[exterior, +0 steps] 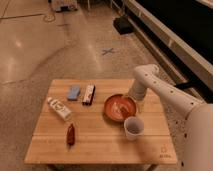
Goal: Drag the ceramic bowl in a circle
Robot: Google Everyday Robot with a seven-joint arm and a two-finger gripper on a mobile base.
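Scene, left to right. On the wooden table (pixel 100 147): a white bottle (pixel 59 109) lies on its side near the left edge. A small red item (pixel 71 134) lies nearer the front; what it is cannot be told. A blue packet (pixel 74 92) and a dark bar (pixel 88 94) lie side by side toward the back edge.

Task object: the ceramic bowl (pixel 120 107) sits upright right of the table's centre, with some pale light reflections inside. A white cup (pixel 133 128) stands just beside it, at its front-right, very near or touching the rim.

Gripper (pixel 136 102): reached in from the right on the white arm (pixel 170 95) and pointed down at the bowl's right rim. The jaws are spread wide and nothing is seen to be held. Whether the rim sits between them, or is touched at all, cannot be told.

Step judged in hand: making contact at the rim; the circular drag is not judged to be under way.

Next move, as judged: the rim is to be engaged or hooked, then the bowl slid flat on the wood around a closed loop. The cup is likely to be struck if the loop is started toward the front-right. More free wood is available between the bowl and the dark bar, and toward the front centre.
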